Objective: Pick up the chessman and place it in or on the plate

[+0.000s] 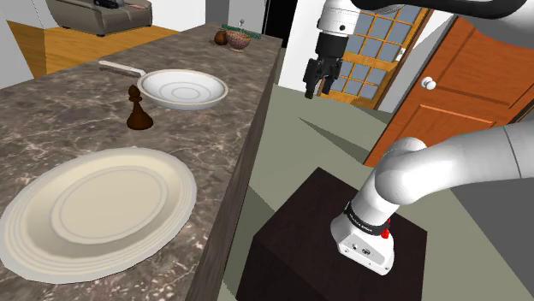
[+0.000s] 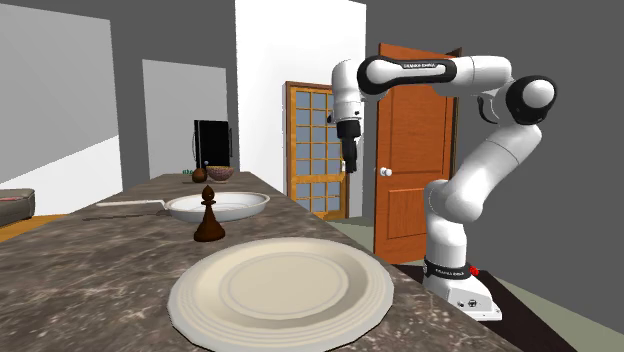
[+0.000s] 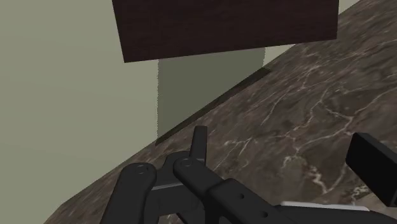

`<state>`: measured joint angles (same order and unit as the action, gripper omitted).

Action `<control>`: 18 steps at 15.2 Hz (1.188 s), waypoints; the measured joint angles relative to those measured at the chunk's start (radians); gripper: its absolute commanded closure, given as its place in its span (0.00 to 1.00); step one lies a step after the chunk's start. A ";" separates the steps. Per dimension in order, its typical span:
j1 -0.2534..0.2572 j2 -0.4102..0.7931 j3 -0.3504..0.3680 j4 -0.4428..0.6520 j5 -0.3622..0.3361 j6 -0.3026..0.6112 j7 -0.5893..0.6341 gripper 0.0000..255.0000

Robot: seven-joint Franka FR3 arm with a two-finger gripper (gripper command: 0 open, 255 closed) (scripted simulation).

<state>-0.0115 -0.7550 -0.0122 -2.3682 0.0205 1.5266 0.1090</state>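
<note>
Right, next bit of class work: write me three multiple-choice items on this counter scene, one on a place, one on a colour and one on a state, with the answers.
1. Where does the chessman stand?
A. On the counter, between the plate and the pan
B. On the plate
C. In the pan

2. What colour is the chessman?
A. White
B. Dark brown
C. Green

3. How is the tool?
A. Shut on the chessman
B. Open, holding nothing
C. Pressed on the plate

Answers:
1 A, it stands on bare marbled counter between the two.
2 B, it shows dark brown in both exterior views.
3 B, its fingers stand apart in the air beside the counter's edge.
</note>
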 measured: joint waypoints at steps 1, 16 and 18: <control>0.000 0.000 0.000 0.000 0.000 0.000 0.000 0.00; 0.089 0.361 0.193 0.258 0.137 0.147 0.209 0.00; 0.099 0.425 0.218 0.318 0.142 0.159 0.240 0.00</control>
<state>0.0875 -0.3303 0.2061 -2.0503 0.1623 1.6853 0.3493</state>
